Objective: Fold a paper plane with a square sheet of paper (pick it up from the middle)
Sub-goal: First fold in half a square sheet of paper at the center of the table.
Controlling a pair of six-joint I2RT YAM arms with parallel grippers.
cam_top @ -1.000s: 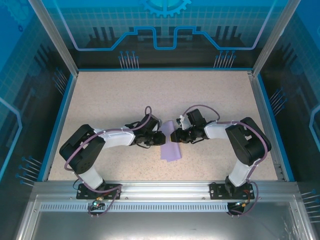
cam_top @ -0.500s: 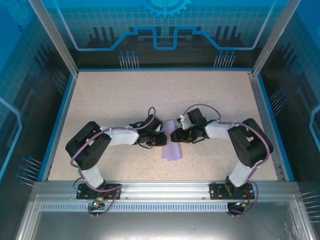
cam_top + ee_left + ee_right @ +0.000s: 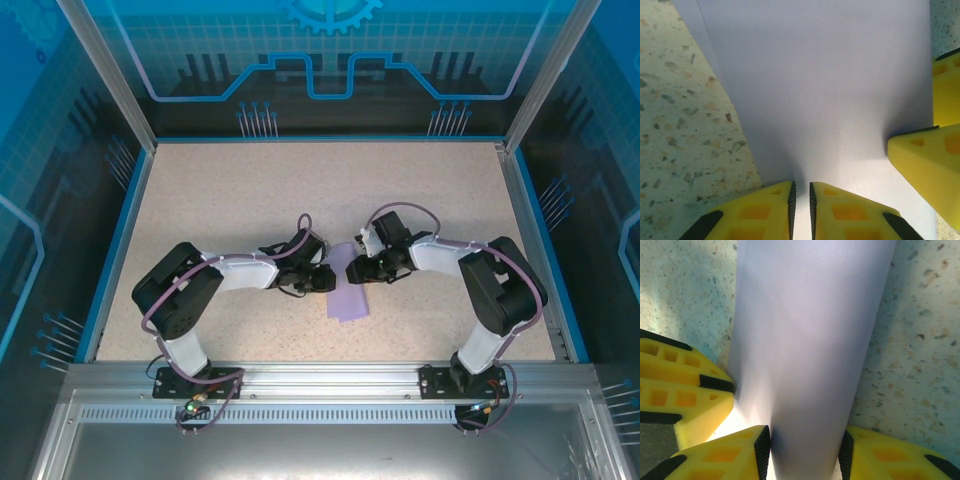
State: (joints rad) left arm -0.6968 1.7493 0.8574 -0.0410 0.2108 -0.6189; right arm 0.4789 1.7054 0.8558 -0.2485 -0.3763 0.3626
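Left arm (image 3: 240, 272) stretched further inward than a second ago, square sheet of paper (image 3: 348, 300) nudged toward 4 o'clock near tabletop (image 3: 250, 200) centre, left end effector (image 3: 801, 192) resting near its edge, right end effector (image 3: 804, 440) clasping its raised fold, sheet's 12 o'clock half largely visible between them from above

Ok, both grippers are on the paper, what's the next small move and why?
Probably ease the right gripper down to flatten the arch: the square sheet of paper bulges between its fingers uncreased, while the left gripper rests on its other side.
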